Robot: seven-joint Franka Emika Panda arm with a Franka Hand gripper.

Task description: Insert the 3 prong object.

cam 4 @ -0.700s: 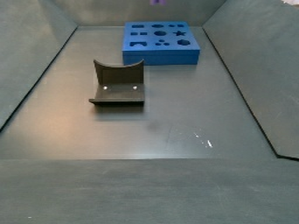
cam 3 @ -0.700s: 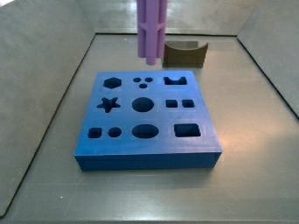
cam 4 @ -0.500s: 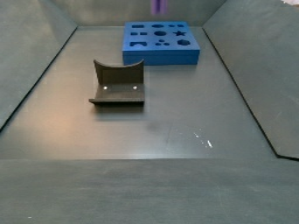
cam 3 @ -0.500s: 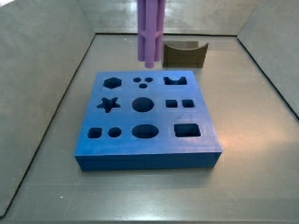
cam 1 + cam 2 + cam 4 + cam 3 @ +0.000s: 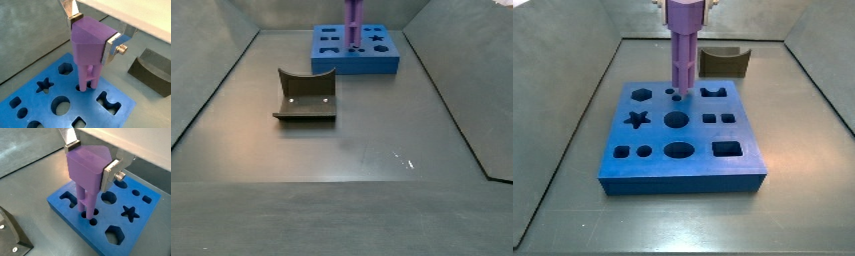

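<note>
So the two-finger gripper (image 5: 95,36) is clamped on the top end of the long lilac-purple ridged plastic bar (image 5: 89,55), silver finger plates pressed flat against either side of it in both wrist views. The bar hangs straight down, upright as far as I can tell.

Its lower end is right at the trio of small round holes (image 5: 675,95) in the chunky blue foam-looking block with shaped cutouts (image 5: 683,170). In a wrist view (image 5: 89,214) the prong tips look like they're still above the block, a little off the holes. In a side view the bar tip sits at roughly 12 o'clock on the block's top face, with the star cutout (image 5: 636,120) at about 8 o'clock from it and the big round hole (image 5: 676,119) at 6.

My read on progress: pickup is done, lining up is still under way, insertion hasn't begun. All of the bar's length stands above the block, so what's left is lining it up, pushing it down to seat it and then letting go.

The brown block with a curved notch (image 5: 726,62) sits on the floor behind the blue block, at about 1 o'clock, not involved.
</note>
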